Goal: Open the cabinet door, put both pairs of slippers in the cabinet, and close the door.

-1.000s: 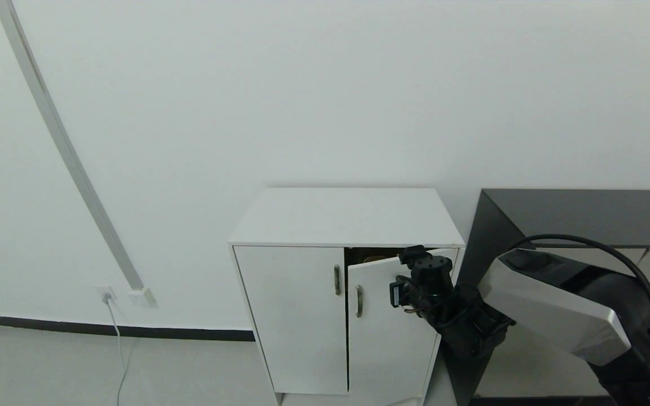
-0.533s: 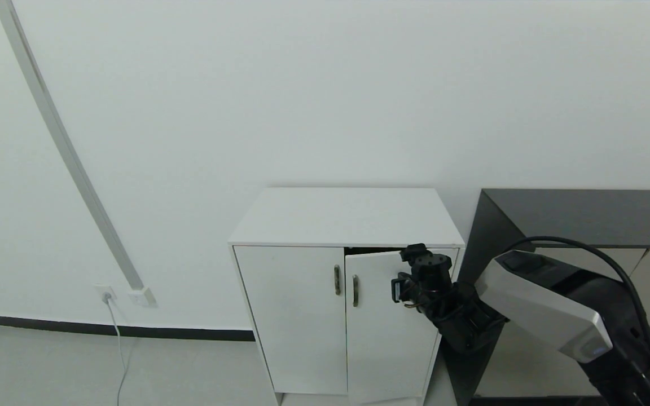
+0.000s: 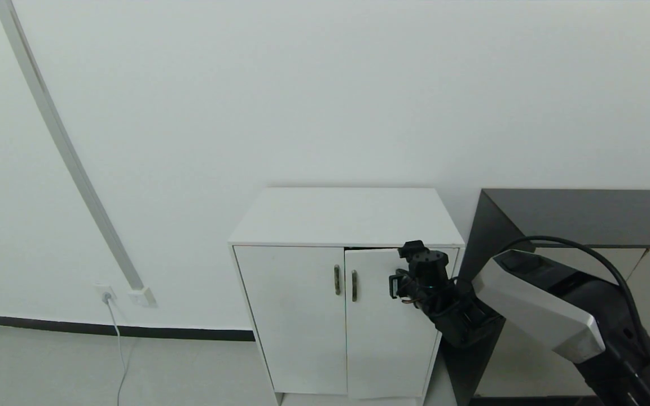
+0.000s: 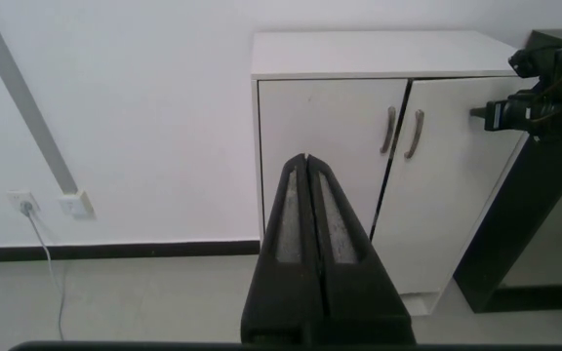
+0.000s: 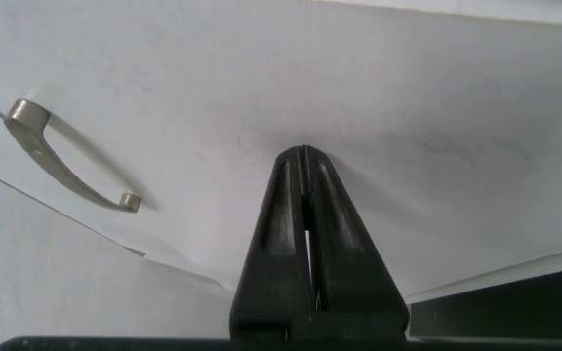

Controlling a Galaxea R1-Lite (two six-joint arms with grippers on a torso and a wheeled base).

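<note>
The white cabinet [image 3: 345,217] stands against the wall with its left door [image 3: 291,316] flush. Its right door [image 3: 381,338] is almost flush too, with a thin dark slit left along its top edge. My right gripper [image 3: 395,285] is shut, and its tips rest against the upper part of the right door, beside the handle [image 3: 354,285]. In the right wrist view the joined fingers [image 5: 303,154] touch the door panel [image 5: 408,97] near the handle [image 5: 71,161]. My left gripper [image 4: 305,159] is shut on nothing and held well back from the cabinet [image 4: 379,44].
A dark piece of furniture [image 3: 584,214] stands directly right of the cabinet. On the wall to the left are a socket with a cable [image 3: 106,294] and a slanted conduit [image 3: 65,146]. Bare floor [image 3: 77,372] lies left of the cabinet.
The right door has swung from clearly ajar to nearly shut. My right gripper followed it in toward the cabinet.
</note>
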